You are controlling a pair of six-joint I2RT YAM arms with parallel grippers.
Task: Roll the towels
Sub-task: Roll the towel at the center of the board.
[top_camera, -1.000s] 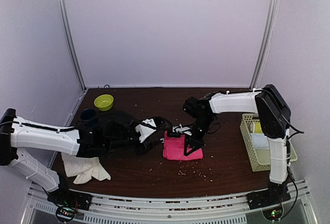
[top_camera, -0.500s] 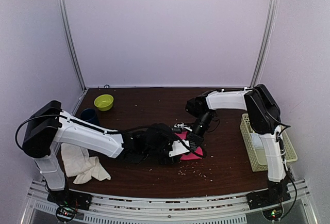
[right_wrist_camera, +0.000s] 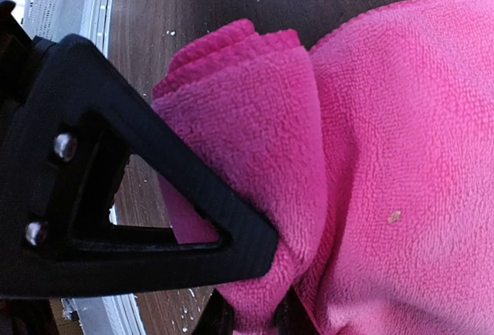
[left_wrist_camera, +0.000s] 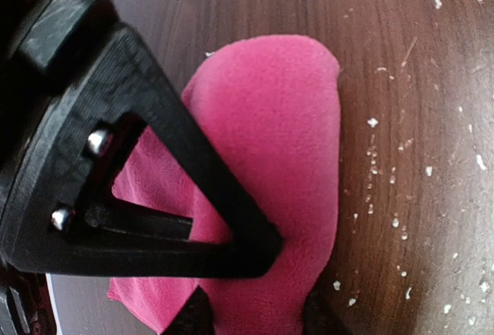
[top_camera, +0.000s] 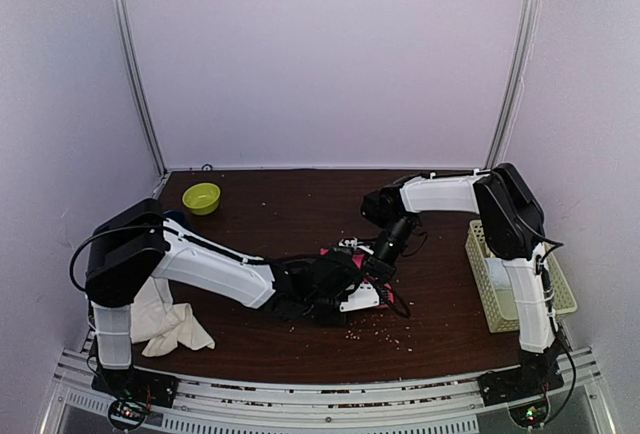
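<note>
the right gripper [right_wrist_camera: 252, 316] is pinching a fold of the bright pink cloth towel [right_wrist_camera: 386, 157] lying mid-table; the left gripper [left_wrist_camera: 256, 316] is straddling its edge, clamped or not i cannot tell. rolling is likely starting, needing an even tuck.

A lime bowl [top_camera: 201, 197] sits far left; a slatted basket [top_camera: 480, 274] stands right.

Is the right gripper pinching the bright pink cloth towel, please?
Yes, the right gripper has a fold of the pink towel between its fingertips.

Dark wooden table [top_camera: 300, 194], pale lilac walls [top_camera: 320, 54], metal corner posts [top_camera: 135, 64]
</note>
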